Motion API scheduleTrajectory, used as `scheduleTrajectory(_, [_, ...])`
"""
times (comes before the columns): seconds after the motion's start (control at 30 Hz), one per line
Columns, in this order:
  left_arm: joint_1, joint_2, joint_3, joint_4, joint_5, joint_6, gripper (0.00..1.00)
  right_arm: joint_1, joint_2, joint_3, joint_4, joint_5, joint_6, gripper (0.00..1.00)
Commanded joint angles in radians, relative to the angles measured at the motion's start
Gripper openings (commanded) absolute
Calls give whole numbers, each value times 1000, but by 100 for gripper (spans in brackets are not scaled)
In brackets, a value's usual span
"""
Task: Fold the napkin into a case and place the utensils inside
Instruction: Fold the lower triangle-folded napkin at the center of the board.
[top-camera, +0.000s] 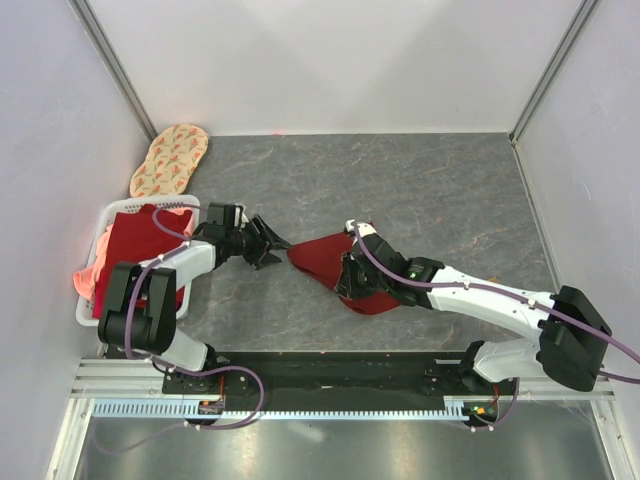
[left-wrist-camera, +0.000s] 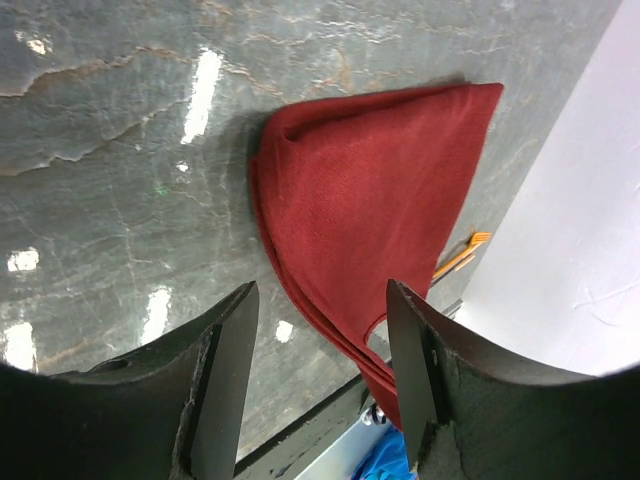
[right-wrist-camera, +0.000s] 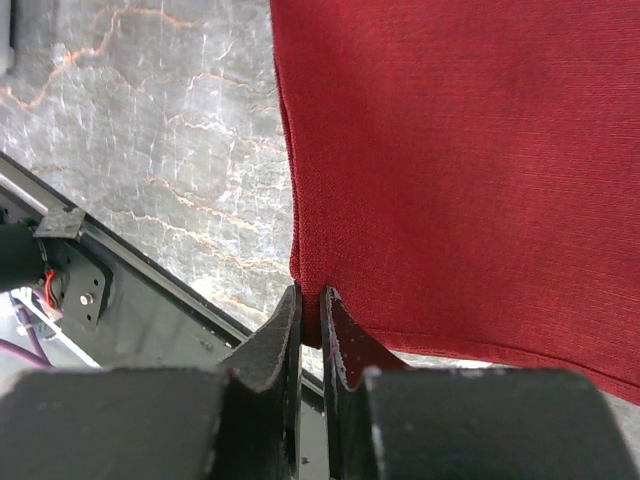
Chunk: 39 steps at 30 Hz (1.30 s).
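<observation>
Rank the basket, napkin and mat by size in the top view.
1. basket
2. napkin, partly hidden under the right gripper
3. mat, only a little smaller than the napkin

The dark red napkin lies folded triangular mid-table, one corner pinched in my right pincer; orange utensil tips peek from beneath my right arm.

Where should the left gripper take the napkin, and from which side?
Likely its free left corner, approached low from the left by the open left gripper. The napkin lies mostly flat, tapering to a tip facing it; the right gripper pinches a nearer corner.
</observation>
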Motion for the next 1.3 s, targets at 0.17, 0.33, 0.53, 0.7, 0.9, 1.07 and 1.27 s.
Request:
scheduleTrajectory(0.17, [-50,84,24,61,-22,-28,62,-43,-62,-36,65,-59,19,0])
scheduleTrajectory(0.33, [-64,121,44,80,-31,-39,62,-51,-76,-49,73,-78,17,0])
scheduleTrajectory(0.53, [-90,193,88,113,-43,-42,58,-55,-85,-67,83,-91,23,0])
scheduleTrajectory(0.7, [-95,212,98,119,-57,-42,46,-55,-96,-85,99,-105,28,0])
scheduleTrajectory(0.9, [-93,172,133,37,-124,15,17,-55,-88,-96,109,-159,17,0])
scheduleTrajectory(1.07, [-96,85,170,-109,-247,95,7,-42,-85,-168,161,-254,13,0])
scheduleTrajectory(1.27, [-162,8,219,-250,-428,182,4,58,-22,-272,293,-314,68,0])
